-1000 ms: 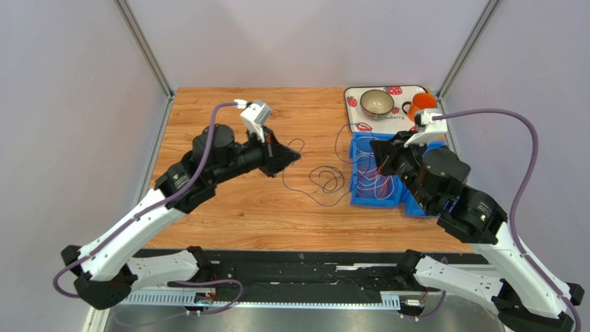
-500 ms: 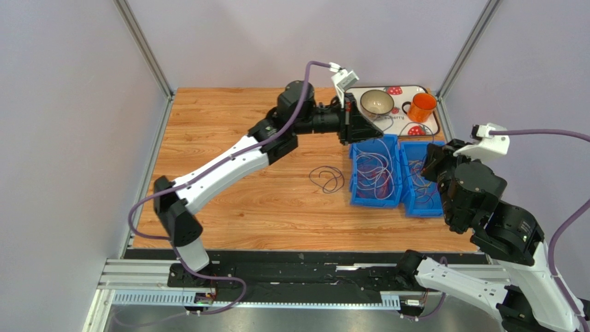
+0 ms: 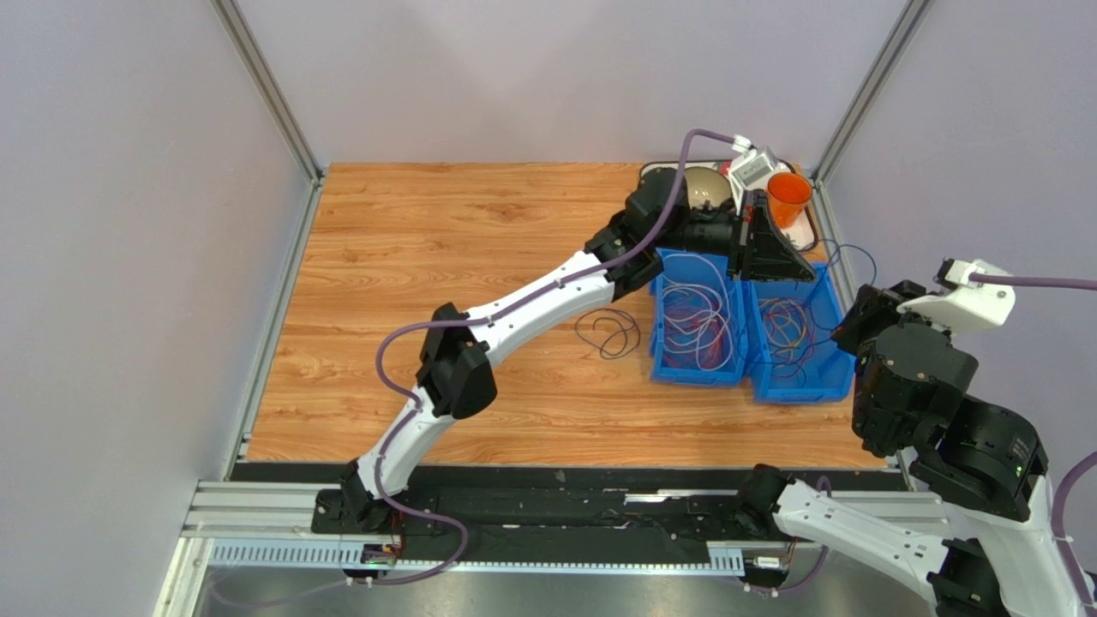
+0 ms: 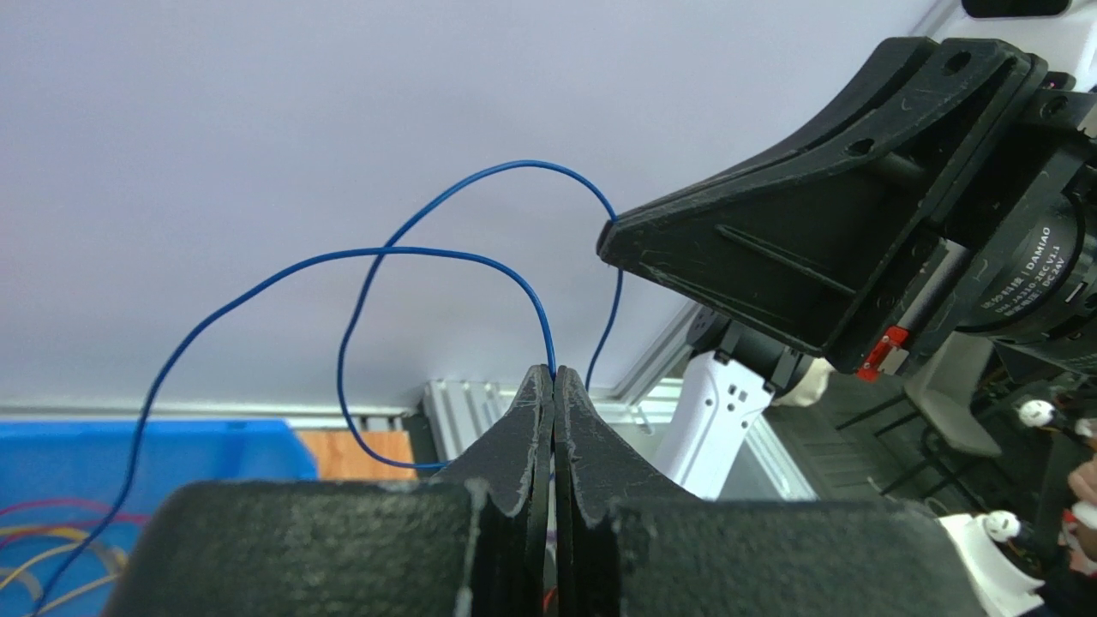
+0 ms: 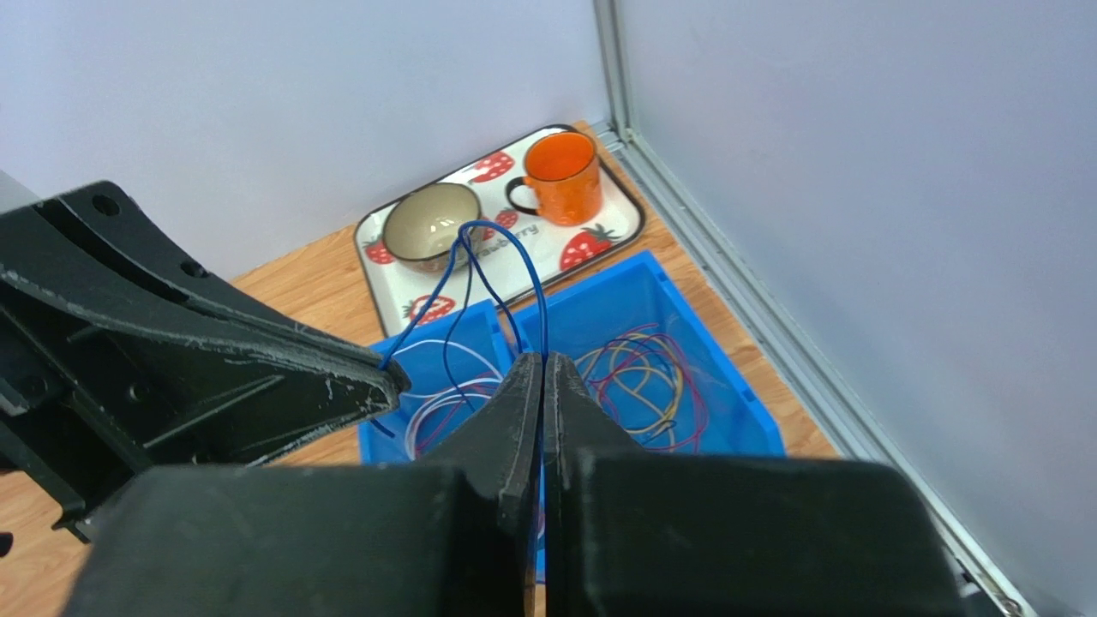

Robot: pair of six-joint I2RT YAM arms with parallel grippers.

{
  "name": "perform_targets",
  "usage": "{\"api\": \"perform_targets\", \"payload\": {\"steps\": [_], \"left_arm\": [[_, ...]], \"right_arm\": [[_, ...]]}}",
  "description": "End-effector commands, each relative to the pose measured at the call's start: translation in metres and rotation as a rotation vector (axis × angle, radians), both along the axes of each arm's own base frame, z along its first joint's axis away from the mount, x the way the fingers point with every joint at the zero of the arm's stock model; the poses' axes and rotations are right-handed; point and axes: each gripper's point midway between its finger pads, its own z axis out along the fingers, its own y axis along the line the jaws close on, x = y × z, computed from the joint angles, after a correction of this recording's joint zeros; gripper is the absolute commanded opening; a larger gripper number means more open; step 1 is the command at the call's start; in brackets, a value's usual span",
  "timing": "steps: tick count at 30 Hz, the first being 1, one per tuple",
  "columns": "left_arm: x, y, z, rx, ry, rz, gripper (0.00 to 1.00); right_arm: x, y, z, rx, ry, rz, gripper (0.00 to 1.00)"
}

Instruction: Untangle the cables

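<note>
Bench scene, both grippers pinching one cable. At the right edge of the bench [image 3: 425, 270], just beside the right bin [image 3: 801, 393], the right gripper [image 5: 542, 363] is pressing its jaws together on a thin blue cable [image 4: 515, 163]. The cable is rising from the tips in open loops.

Toward the middle of the bench, a dark cable [image 3: 608, 332] is lying in loose loops on the bare wood, just beside the left bin [image 3: 695, 378] and apart from both grippers.

The two blue bins are standing side by side, touching, near the far right corner. White and purple cables [image 3: 697, 315] are lying coiled in the left bin, and yellow, red and purple cables [image 5: 640, 373] are lying tangled in the right bin.

The left arm [image 3: 515, 309] is reaching diagonally across the bench. The left gripper [image 4: 554, 375] is hanging over the far end of the right bin, close to the right gripper. Its jaws are meeting on the same blue cable, whose strands are arching between the two grippers and trailing down toward the bins.

In the far right corner, a strawberry-patterned tray [image 5: 547, 244] is carrying a bowl [image 5: 431, 221] and an orange mug [image 5: 563, 174], set side by side.
</note>
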Motion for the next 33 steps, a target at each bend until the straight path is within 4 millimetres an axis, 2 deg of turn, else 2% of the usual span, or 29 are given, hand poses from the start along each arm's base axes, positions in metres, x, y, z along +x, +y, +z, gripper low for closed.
{"api": "perform_targets", "payload": {"steps": [1, 6, 10, 12, 20, 26, 28, 29, 30, 33], "left_arm": [[-0.020, -0.006, 0.025, -0.143, -0.046, -0.058, 0.00], [-0.027, -0.023, 0.019, -0.237, -0.071, -0.048, 0.00], [-0.030, -0.033, 0.019, -0.356, -0.087, -0.006, 0.00], [-0.030, -0.039, 0.014, -0.385, -0.085, 0.013, 0.00], [-0.010, -0.056, -0.013, -0.388, -0.051, 0.096, 0.00], [0.005, -0.065, -0.022, -0.449, -0.051, 0.190, 0.00], [0.012, -0.066, -0.015, -0.480, -0.047, 0.238, 0.00], [0.015, -0.070, -0.019, -0.477, -0.040, 0.254, 0.00], [0.016, -0.068, -0.013, -0.498, -0.045, 0.270, 0.00], [0.017, -0.072, -0.009, -0.512, -0.054, 0.315, 0.00]], "right_arm": [[-0.013, -0.027, 0.006, -0.002, -0.030, -0.111, 0.00], [-0.019, -0.044, 0.004, -0.046, -0.037, -0.218, 0.00], [-0.021, -0.051, -0.001, -0.085, -0.041, -0.304, 0.00], [-0.023, -0.055, -0.005, -0.116, -0.043, -0.362, 0.00], [-0.014, -0.045, -0.016, -0.151, -0.032, -0.374, 0.00], [-0.007, -0.035, -0.020, -0.244, 0.023, -0.366, 0.00], [-0.006, -0.035, -0.021, -0.243, 0.026, -0.359, 0.00], [-0.006, -0.034, -0.021, -0.233, 0.022, -0.354, 0.00], [-0.006, -0.033, -0.022, -0.213, 0.020, -0.333, 0.00], [-0.005, -0.031, -0.021, -0.177, 0.015, -0.297, 0.00]]}}
